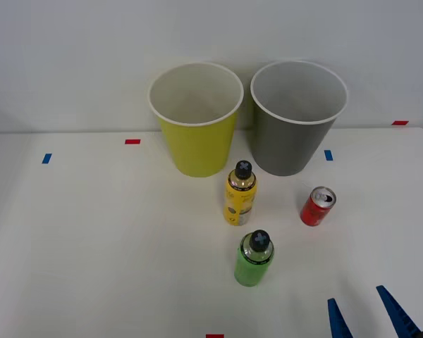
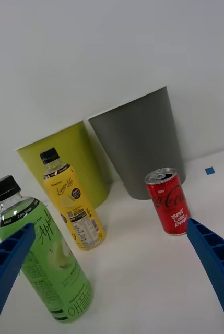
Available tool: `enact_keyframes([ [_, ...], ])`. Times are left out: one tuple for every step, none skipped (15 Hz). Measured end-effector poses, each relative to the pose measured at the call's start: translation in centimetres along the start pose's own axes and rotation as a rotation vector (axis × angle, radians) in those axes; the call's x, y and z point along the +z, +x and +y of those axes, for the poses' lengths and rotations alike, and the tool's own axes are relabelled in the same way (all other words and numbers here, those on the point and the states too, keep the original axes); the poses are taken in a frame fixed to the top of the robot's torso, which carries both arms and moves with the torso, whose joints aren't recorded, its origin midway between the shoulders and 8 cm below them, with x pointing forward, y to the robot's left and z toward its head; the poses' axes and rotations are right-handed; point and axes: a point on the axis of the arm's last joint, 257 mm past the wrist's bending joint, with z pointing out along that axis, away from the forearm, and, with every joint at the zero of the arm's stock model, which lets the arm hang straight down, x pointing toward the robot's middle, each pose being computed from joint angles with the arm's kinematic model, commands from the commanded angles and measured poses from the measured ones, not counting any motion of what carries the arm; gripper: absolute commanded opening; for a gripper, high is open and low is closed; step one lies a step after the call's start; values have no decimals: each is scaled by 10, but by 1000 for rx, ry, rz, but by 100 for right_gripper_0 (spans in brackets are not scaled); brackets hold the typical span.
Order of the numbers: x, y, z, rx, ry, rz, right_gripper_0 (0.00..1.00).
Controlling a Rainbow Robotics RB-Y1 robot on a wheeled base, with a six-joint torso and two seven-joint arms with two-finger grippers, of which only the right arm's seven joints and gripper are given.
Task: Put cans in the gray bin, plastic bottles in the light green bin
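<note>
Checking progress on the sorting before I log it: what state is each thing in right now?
Red can: upright on the table, not binned.
Yellow bottle: upright, capped, on the table.
Green bottle: upright, capped, on the table.
Gray bin: upright, nothing visible inside.
Light green bin: upright, nothing visible inside.
Right hand: open, holding nothing, short of the items.

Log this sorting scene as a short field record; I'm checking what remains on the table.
on table: red aluminium drink can; yellow labelled plastic bottle with black cap; bright green plastic bottle with black cap, all upright
bins: yellow-green tapered round bin beside dark gray tapered round bin, at the table's back
bin insides: nothing seen inside
right gripper: open, holding nothing
</note>
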Motion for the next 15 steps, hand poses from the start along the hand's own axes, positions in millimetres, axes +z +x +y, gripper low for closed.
enact_keyframes([
  [0,-1,3,-10,-11,-5,100],
  [-1,-2,6,-34,-20,-10,100],
  [-1,-4,8,-77,-21,-16,100],
  [-3,-5,8,-109,-15,-20,100],
  [-4,-6,8,-126,-9,-23,100],
  [-5,-7,7,-132,-7,-23,100],
  [-5,-8,6,-143,-8,-20,100],
  [-5,-9,5,-154,-10,-19,100],
  [-6,-10,4,-160,-11,-17,100],
  [-6,-11,3,-166,-12,-15,100],
  [-6,-12,3,-170,-13,-13,100],
  [-6,-12,3,-169,-14,-12,100],
  [-7,-11,3,-168,-12,-11,100],
  [-8,-11,4,-162,-8,-10,100],
  [-9,-10,4,-152,-4,-8,100],
])
